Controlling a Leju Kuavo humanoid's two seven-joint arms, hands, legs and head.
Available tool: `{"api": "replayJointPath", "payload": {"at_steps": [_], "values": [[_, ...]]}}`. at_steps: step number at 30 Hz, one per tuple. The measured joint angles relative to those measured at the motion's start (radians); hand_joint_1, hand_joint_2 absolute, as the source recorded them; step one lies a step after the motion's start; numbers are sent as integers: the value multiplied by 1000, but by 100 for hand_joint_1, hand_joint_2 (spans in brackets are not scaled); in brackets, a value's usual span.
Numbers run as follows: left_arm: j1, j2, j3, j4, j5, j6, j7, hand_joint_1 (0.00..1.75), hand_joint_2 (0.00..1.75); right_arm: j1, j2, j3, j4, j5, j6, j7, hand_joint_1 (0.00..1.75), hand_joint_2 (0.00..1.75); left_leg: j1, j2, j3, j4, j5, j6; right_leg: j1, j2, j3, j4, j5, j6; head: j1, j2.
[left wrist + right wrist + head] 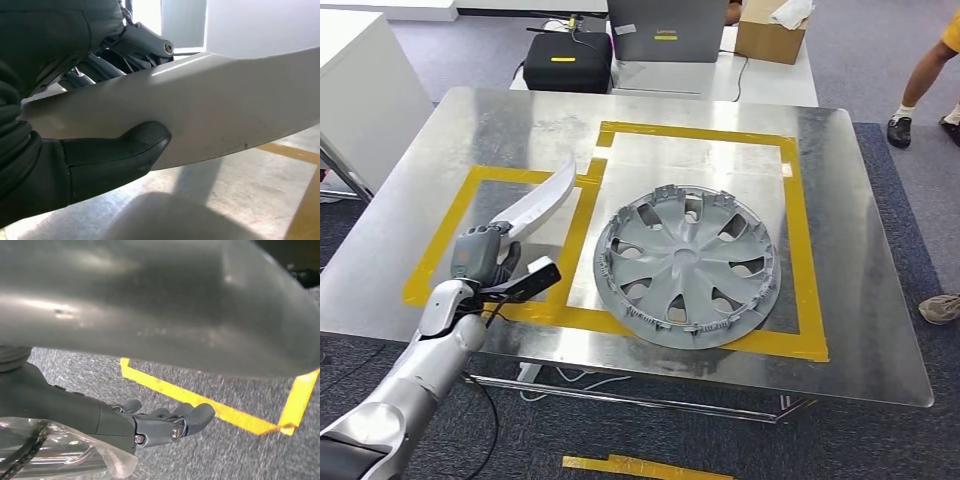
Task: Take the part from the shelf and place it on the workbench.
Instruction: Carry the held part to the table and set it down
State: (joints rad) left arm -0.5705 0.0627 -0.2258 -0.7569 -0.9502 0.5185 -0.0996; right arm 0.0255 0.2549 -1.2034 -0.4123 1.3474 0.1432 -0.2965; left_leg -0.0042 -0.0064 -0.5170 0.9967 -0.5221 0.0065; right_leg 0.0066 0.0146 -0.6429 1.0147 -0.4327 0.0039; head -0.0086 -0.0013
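Left hand (482, 258) at 8 o'clock in the head view, over the near-left edge of the metal workbench (848, 250), gripping one end of a long curved white part (539, 200). Part runs from the hand up toward 1 o'clock, tip over the left yellow tape outline (448, 225); can't tell if the far end touches the bench. Left wrist view: thumb (117, 155) pressed on the part's broad face, dark fingers (113, 60) wrapped behind it, part off the bench surface near the hand.

Right hand (166, 422) seen in the right wrist view, hanging over grey carpet (94, 380) with yellow floor tape (211, 407), fingers loosely curled, nothing held; a grey curved surface fills that view's upper part.

Centre-right of bench: grey wheel cover (687, 265) lying flat inside the larger yellow tape rectangle (803, 250), well apart from the part.

Far, 12 o'clock: black case (567, 60), grey box (667, 30), cardboard box (770, 30) on a white table (773, 85). 2 o'clock: a person's leg and shoe (909, 110). 3 o'clock: another shoe (940, 308).
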Motion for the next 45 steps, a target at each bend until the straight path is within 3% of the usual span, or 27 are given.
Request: {"api": "replayJointPath", "payload": {"at_steps": [7,11,16,20,24,34,40,45], "values": [[-7,15,0,29,-115,-7,76,175,175,9,29,-21,-64,19,50,1,0,0,0,0,0,0,0,0,0,0,0,0,0,0,0,0],[-16,26,0,45,-173,-18,113,0,175,10,47,-36,-94,27,69,6,0,0,0,0,0,0,0,0,0,0,0,0,0,0,0,0],[-35,44,1,63,-254,-34,163,0,175,10,79,-79,-150,49,96,10,0,0,0,0,0,0,0,0,0,0,1,0,0,0,0,0],[-31,47,6,63,-235,-26,147,0,0,10,84,-93,-159,52,95,17,0,0,0,0,0,0,0,0,0,0,1,0,0,0,0,0],[33,46,32,-17,-166,-11,80,0,0,10,86,-106,-160,45,81,36,0,0,0,1,0,0,0,0,0,1,1,0,0,0,0,0],[319,25,92,-451,71,5,-86,0,0,10,89,-131,-160,-22,44,55,0,0,0,3,0,0,-2,0,0,2,1,0,-2,0,0,0],[537,-18,166,-750,569,-5,-391,0,0,13,90,-136,-160,-77,25,62,0,0,0,4,0,0,-4,2,0,2,1,0,-3,0,0,0],[625,-69,285,-839,893,-84,-525,0,0,19,90,-129,-161,-115,6,78,0,0,-1,4,0,0,-5,3,-1,1,2,-1,-3,0,0,0]]}}
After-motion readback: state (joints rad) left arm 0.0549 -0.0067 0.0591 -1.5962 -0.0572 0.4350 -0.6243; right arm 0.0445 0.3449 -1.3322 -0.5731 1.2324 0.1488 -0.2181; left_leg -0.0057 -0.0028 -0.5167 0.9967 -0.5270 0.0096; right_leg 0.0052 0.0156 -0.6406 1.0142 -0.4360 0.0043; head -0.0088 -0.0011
